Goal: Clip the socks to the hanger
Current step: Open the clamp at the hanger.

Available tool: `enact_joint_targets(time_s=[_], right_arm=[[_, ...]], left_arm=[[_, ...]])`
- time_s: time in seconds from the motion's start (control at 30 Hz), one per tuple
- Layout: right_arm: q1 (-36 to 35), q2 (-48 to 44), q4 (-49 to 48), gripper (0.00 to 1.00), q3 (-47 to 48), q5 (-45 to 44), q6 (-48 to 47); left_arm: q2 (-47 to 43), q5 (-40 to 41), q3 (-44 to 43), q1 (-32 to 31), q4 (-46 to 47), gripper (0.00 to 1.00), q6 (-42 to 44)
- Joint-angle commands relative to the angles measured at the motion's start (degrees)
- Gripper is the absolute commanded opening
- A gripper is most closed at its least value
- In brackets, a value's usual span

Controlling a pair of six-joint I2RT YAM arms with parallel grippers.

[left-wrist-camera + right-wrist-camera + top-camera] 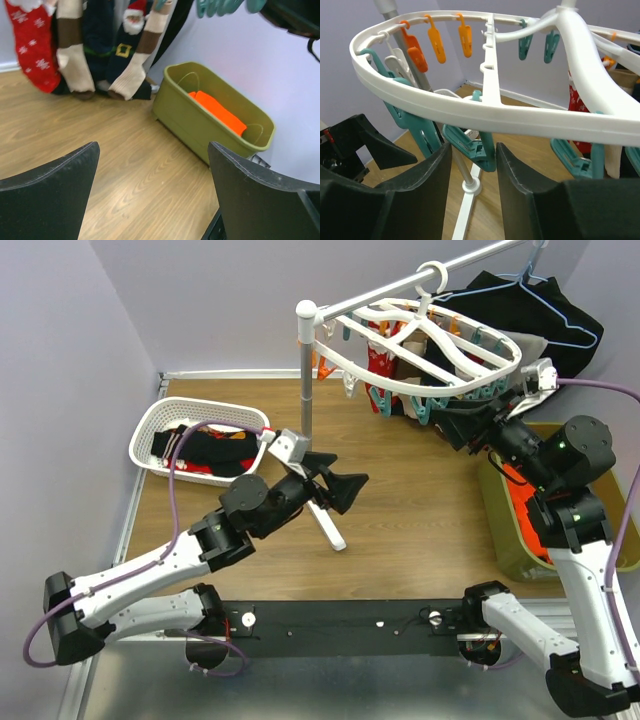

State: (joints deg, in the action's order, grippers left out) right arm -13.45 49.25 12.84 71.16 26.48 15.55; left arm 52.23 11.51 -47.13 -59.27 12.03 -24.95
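Top view first: the left gripper (340, 478) hangs over the bare wood mid-table, jaws spread wide, nothing in them. Across the table the right gripper (462, 428) is tucked up under the near rim of the hanger (400, 387), in among the dangling clips. From here I can't tell how its jaws stand. The hanger hangs by its hook from the rail. A few socks (385, 358) hang below it at the back, and more lie in the white basket (150, 425) on the left.

Left wrist view: both fingers (50, 190) sit far apart with only floor between them. This view shows what the top camera hides, the hung socks (30, 45) from the side: red with snowflakes, a Santa pattern, brown toes just above the wood. Beside them is the olive bin (180, 117) with an orange cloth (217, 112) inside.

Right wrist view: here's the detail. The right gripper (473, 150) has its jaws drawn partway in on a teal clip (465, 145) hanging from the hanger (485, 112), one pad on each side. Orange clips (436, 42) line the far rim.
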Motion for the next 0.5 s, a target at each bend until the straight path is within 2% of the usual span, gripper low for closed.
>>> enact_joint_targets(time_s=[0.0,0.13,0.23,0.47], right_arm=[[-0.26,-1.97,10.26,0.52,3.81,-5.99,-2.28],[-0.26,-2.67,17.29,0.59,5.92,-8.55,-4.12],[-0.26,-3.28,20.02,0.59,7.59,-9.16,-4.48],[-0.17,-2.76,21.18,0.59,10.76,-9.96,-2.47]], left_arm=[[5.32,1.94,-3.75,-3.04,10.53,0.98,3.5],[9.99,0.27,-5.94,-4.28,14.94,0.98,4.12],[13.59,-1.75,-8.31,-4.54,17.67,0.98,4.29],[21.24,-3.6,-8.94,-4.81,30.49,0.98,7.97]])
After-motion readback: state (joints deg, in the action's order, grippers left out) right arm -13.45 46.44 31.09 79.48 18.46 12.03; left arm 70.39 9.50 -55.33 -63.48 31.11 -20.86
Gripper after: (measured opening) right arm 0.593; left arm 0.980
